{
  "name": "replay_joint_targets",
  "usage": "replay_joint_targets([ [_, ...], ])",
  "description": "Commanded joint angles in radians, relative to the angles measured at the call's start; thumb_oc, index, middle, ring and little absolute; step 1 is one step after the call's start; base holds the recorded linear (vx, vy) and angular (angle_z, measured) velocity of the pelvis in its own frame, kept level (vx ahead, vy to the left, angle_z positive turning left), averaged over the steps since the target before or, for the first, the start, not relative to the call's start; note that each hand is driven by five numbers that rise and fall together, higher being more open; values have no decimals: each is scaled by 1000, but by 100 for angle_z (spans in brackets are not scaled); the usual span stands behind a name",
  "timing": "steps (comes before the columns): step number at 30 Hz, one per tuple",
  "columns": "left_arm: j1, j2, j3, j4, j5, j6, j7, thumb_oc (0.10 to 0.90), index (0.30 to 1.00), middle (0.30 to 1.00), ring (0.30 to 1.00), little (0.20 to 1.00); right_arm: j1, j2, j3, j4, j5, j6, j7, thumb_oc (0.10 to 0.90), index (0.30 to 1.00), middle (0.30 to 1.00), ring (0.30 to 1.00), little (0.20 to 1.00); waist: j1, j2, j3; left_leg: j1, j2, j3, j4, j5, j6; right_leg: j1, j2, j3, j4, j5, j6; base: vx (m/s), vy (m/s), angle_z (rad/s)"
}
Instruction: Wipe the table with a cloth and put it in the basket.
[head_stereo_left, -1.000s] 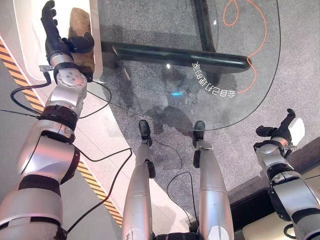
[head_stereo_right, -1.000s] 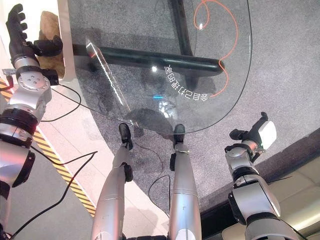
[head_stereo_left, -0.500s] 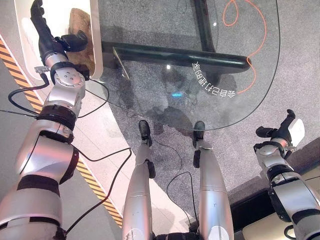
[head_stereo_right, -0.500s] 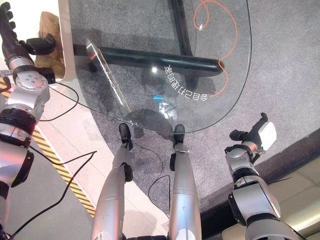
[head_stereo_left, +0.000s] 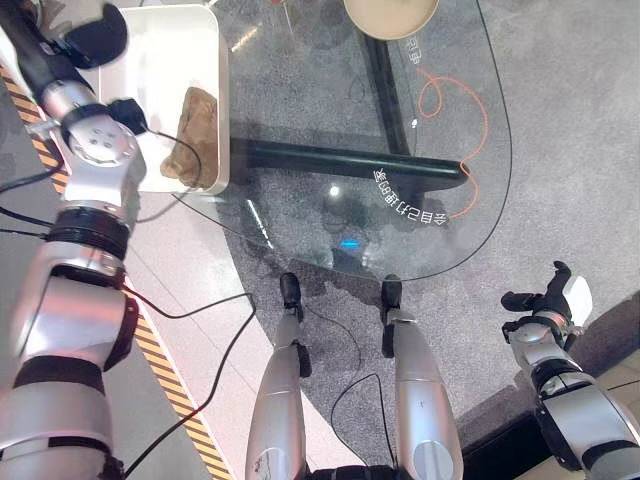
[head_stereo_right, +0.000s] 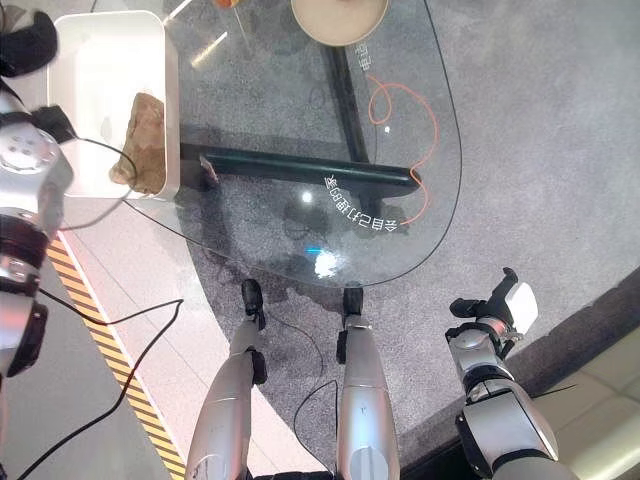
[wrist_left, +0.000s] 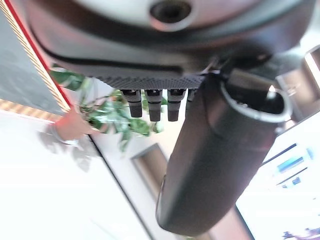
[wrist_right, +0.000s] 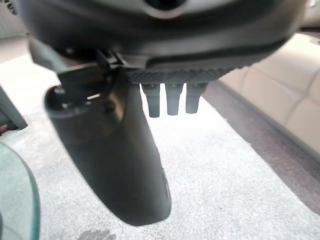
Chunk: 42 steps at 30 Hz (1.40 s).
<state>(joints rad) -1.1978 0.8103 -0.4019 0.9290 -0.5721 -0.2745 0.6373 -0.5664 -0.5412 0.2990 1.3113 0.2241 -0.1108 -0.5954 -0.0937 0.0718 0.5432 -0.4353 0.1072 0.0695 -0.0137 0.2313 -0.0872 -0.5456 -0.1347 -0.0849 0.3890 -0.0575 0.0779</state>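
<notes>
A crumpled brown cloth (head_stereo_left: 195, 135) lies inside the white basket (head_stereo_left: 160, 55), against its near right wall, beside the left end of the glass table (head_stereo_left: 490, 190). My left hand (head_stereo_left: 60, 35) is raised above the basket's left side, apart from the cloth. Its fingers (wrist_left: 150, 102) are straight and its thumb (wrist_left: 215, 160) stands out, with nothing held. My right hand (head_stereo_left: 550, 300) hangs low past the table's near right edge over the grey carpet, open and empty, thumb (wrist_right: 115, 150) out.
A tan round dish (head_stereo_left: 390, 12) sits at the table's far end. An orange cord (head_stereo_left: 455, 110) and a dark bar (head_stereo_left: 340, 160) show through the glass. Yellow-black floor tape (head_stereo_left: 170, 370) runs on the left. A beige sofa (wrist_right: 280, 100) stands on the right.
The camera has shifted, so more of the table's far end shows. My left hand has risen up and left, away from the cloth, which stays in the basket. The right hand is unchanged.
</notes>
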Motion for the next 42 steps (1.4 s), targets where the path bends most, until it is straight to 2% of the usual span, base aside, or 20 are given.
replay_joint_targets([
  [1,-9,126,105,-10,-18,-97,-29,800,900,900,900,900,74,-40,-51,49,40,-16,23,800,900,900,900,900,30,-26,-103,56,-35,13,45,-157,-8,124,-24,-4,-264,101,51,71,-105,4],
  [3,139,130,185,-26,-16,-90,-102,800,900,900,900,900,166,-23,-83,44,57,-33,70,800,900,900,900,900,43,-25,-166,136,-39,15,-9,-152,-12,218,-29,-14,-330,111,57,87,-100,6],
  [5,237,124,233,-32,-33,-90,-157,800,900,900,900,900,214,-11,-100,44,68,-33,102,800,900,900,900,900,53,-25,-203,174,-42,14,-34,-150,-12,264,-32,-18,-361,115,59,102,-48,3],
  [7,400,86,311,-41,-26,-78,-248,800,900,900,900,900,279,5,-123,41,51,-23,137,800,900,900,900,900,66,-23,-249,228,-47,8,-60,-151,-11,330,-35,-25,-394,118,63,148,-34,10],
  [9,524,39,358,-54,-15,-39,-325,800,900,900,900,900,325,26,-131,40,27,-15,151,800,900,900,900,900,73,-22,-283,260,-48,3,-68,-156,-7,374,-36,-32,-410,119,63,119,-26,13],
  [10,557,25,368,-58,1,-43,-335,800,900,900,900,900,336,31,-133,39,21,-13,153,800,900,900,900,900,75,-22,-292,268,-48,0,-70,-156,-7,383,-36,-34,-412,118,63,124,-23,15],
  [11,652,-19,400,-63,-1,-12,-381,800,900,900,900,900,370,46,-139,41,6,-6,166,800,900,900,900,900,82,-22,-319,290,-47,-8,-74,-160,-4,410,-35,-38,-418,115,62,124,-9,21],
  [13,777,-93,424,-27,33,1,-438,800,900,900,900,900,407,64,-150,45,-29,3,183,800,900,900,900,900,92,-23,-355,318,-46,-14,-74,-169,-2,449,-37,-47,-428,110,64,112,3,22],
  [16,911,-187,411,92,133,31,-512,800,900,900,900,900,441,83,-150,56,-59,27,213,800,900,900,900,900,105,-29,-406,357,-36,-12,-74,-180,-3,502,-39,-70,-444,107,67,113,3,13],
  [17,951,-224,402,151,174,68,-540,800,900,900,900,900,452,90,-149,62,-75,44,235,800,900,900,900,900,108,-31,-425,372,-30,-8,-74,-184,-6,524,-40,-80,-453,107,69,110,15,14],
  [19,984,-250,403,206,202,115,-568,800,900,900,900,900,460,92,-148,70,-103,59,267,800,900,900,900,900,111,-33,-442,386,-26,-3,-74,-189,-8,542,-40,-88,-463,108,70,54,22,6],
  [22,1044,-305,381,330,279,120,-616,800,900,900,900,900,465,101,-135,91,-158,81,310,800,900,900,900,900,111,-39,-467,415,-17,10,-74,-200,-14,572,-41,-97,-476,105,73,47,28,0],
  [30,1137,-432,327,423,357,192,-679,800,900,900,900,900,477,154,-105,112,-275,119,355,800,900,900,900,900,120,-51,-489,458,-6,26,-74,-223,-15,606,-41,-112,-476,93,80,9,11,-1],
  [42,1129,-455,277,432,376,262,-699,800,900,900,900,900,471,190,-57,126,-292,181,399,800,900,900,900,900,114,-50,-495,474,-7,35,-74,-236,-12,618,-45,-124,-476,85,82,-1,1,0],
])
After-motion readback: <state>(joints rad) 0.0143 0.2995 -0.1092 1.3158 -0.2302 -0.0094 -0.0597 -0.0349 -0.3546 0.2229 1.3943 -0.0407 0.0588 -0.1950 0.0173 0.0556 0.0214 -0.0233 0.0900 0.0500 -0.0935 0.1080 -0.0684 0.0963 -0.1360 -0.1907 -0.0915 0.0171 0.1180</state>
